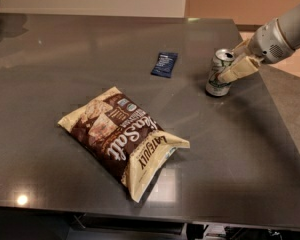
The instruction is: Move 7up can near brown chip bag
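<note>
Early in the task, judging by the layout. Nothing delivered yet. Found the 7up can (219, 74) upright close to the right edge of the desk (65, 59), toward the far right corner, base seemingly down on the surface, pull-tab top showing. Found the brown chip bag (122, 141) lying flat toward the near edge, left of the middle, one corner pointing at that edge. Well apart from each other, with a stretch of desk between. Also a small dark-blue packet (164, 64) lying flat toward the far edge, near the can on its left but not touching, and off the straight line to the bag.

Done so far, as a judgement: reaching the can and making contact. Left to do: securing a hold, lifting or sliding leftward and toward the near edge, setting down upright just beside the bag without knocking or crushing it, then letting go.

As for the end effector (229, 63): in from beyond the right edge, low, at the height of the can, up against the can's right side and partly overlapping it from this view. Touching the can, clearly. Cannot tell whether clamped around it or only resting against it, nor how wide the opening is. No lift to be seen either: no gap discernible under the base. Nothing else in contact with it.
</note>
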`<state>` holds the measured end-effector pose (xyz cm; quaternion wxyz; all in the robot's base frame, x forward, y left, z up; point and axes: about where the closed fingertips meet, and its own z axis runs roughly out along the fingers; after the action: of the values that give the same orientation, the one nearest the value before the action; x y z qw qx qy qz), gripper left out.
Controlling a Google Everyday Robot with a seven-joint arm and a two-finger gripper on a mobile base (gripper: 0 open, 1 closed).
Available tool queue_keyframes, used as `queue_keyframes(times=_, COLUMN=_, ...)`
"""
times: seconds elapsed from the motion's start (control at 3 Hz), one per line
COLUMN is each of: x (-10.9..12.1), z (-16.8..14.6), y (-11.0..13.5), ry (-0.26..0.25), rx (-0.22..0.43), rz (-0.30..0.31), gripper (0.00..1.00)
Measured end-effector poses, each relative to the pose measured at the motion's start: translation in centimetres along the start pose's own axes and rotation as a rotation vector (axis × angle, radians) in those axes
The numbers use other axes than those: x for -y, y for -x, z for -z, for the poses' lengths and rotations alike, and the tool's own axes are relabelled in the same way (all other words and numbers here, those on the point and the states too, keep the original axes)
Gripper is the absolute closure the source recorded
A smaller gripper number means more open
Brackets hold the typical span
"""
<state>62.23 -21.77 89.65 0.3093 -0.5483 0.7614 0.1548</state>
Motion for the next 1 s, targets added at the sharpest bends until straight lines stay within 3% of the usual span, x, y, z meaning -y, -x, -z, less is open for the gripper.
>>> queue_keyframes(times=0.33, x=-2.0, z=0.6, y=1.5, ry=0.041, rx=0.036, rz=0.036, gripper=0.88)
queue_keyframes(times=0.67, x=-5.6, z=0.3, y=3.1, ry=0.121, rx=0.056, rz=0.091, gripper=1.0)
queue_keyframes(times=1.0, x=-9.3, z=-0.8, y=4.0, ry=0.21, rx=0.057, rz=0.138, gripper=1.0)
